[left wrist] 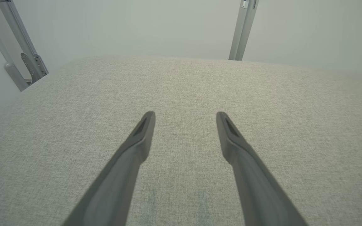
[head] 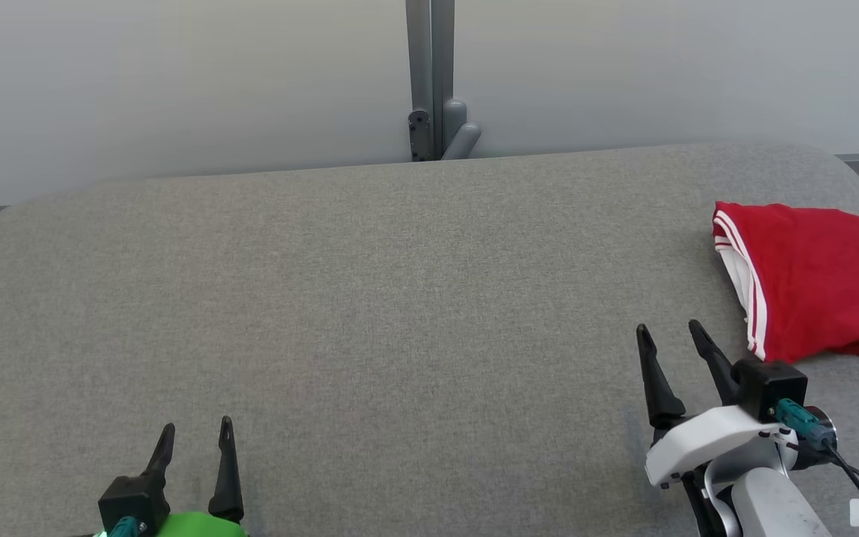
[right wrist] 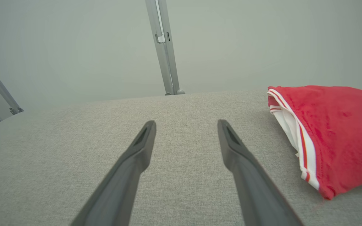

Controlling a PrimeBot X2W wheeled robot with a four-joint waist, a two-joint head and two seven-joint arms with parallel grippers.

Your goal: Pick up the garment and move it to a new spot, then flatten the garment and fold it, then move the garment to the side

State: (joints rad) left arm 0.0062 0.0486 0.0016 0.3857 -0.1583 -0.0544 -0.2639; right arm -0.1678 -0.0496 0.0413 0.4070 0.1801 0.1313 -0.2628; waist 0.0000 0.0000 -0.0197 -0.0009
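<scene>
The red garment, white-striped at its hem, lies folded at the worktop's right edge, apparently already set aside. The right gripper, near it, and the left gripper hover with fingers released, empty.

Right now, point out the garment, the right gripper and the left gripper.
garment (head: 817, 283), head view, the middle of its red cloth.
right gripper (head: 668, 326), head view, midway between its open fingertips.
left gripper (head: 197, 423), head view, midway between its open fingertips.
</scene>
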